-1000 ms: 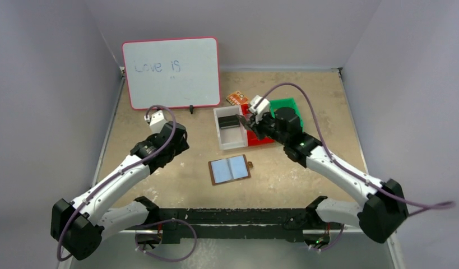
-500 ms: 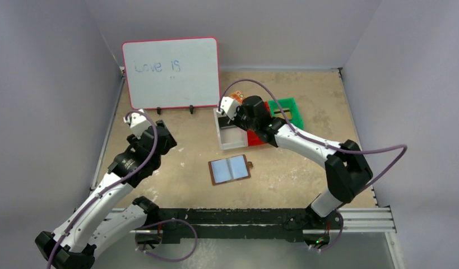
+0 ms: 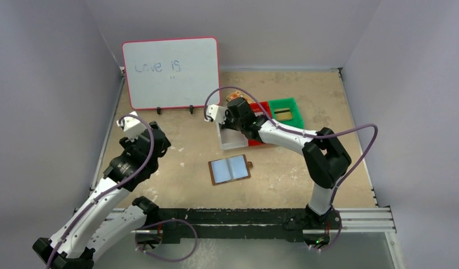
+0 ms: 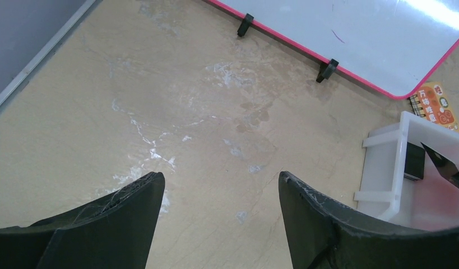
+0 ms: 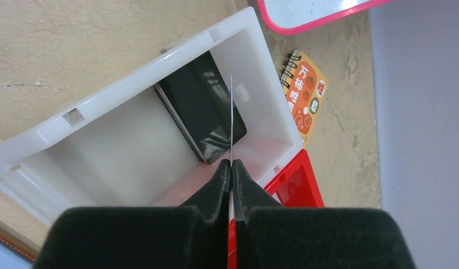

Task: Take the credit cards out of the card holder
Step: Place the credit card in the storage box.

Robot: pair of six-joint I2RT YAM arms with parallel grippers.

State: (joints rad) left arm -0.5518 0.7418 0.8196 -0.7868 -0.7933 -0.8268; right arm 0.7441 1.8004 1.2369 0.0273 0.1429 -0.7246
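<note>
Closest to me, the card holder [image 3: 230, 168] lies open and flat on the worktop [image 3: 283, 179], pale pockets up, with bare room on every side. Off to the left, the left claw [image 4: 219, 178] hangs wide open over bare worktop. It holds nothing and is well apart from everything else.

Further back, the right claw [image 5: 231, 167] is pinched tight on a thin credit card [image 5: 231, 112]. I see that card edge-on, so I cannot tell its colour. It hangs over the white bin [image 5: 131, 92], above a black card [image 5: 202, 115] lying at the bin's far end. A red bin [image 5: 284, 168] touches the white one. A green bin [image 3: 286, 101] sits beside that, with a gold card [image 3: 282, 115] inside. An orange notepad [image 5: 306, 89] lies just behind the bins. The whiteboard [image 3: 171, 73] stands at the far edge.
</note>
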